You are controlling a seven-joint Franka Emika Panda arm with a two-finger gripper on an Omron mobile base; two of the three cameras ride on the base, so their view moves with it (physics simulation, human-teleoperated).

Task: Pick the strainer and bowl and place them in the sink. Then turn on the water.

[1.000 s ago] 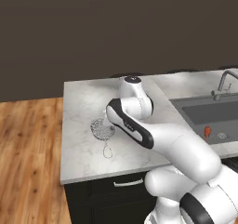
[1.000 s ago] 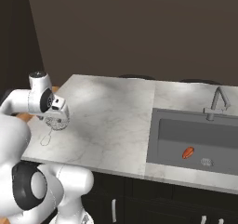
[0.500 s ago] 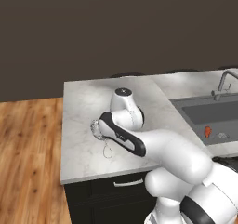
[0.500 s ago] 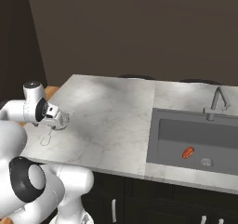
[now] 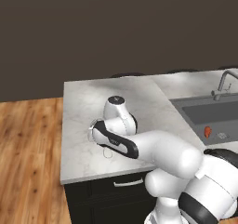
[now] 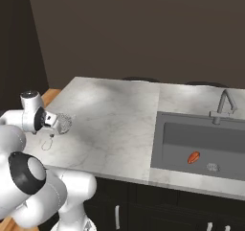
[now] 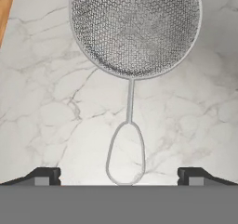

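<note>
The strainer (image 7: 135,28), a round silver mesh sieve, lies on the white marble counter with its wire loop handle (image 7: 125,153) pointing toward the hand. My gripper (image 7: 118,176) hangs just above it, open, one fingertip on each side of the handle loop and nothing between them. From the right base view the gripper (image 6: 50,123) sits against the strainer (image 6: 63,123) near the counter's left end. In the left base view my arm covers most of the strainer (image 5: 93,128). The sink (image 6: 201,139) is far to the right. The bowl is out of view.
A small orange-red object (image 6: 193,157) lies in the sink beside the drain (image 6: 212,167). The faucet (image 6: 222,103) stands behind the basin. The counter's left edge (image 5: 62,139) drops to wooden floor (image 5: 28,162) close to the strainer.
My hand has swung left and come down over the strainer, and the arm now covers more of it in the left base view. The jaws stayed open. The strainer has not moved.
</note>
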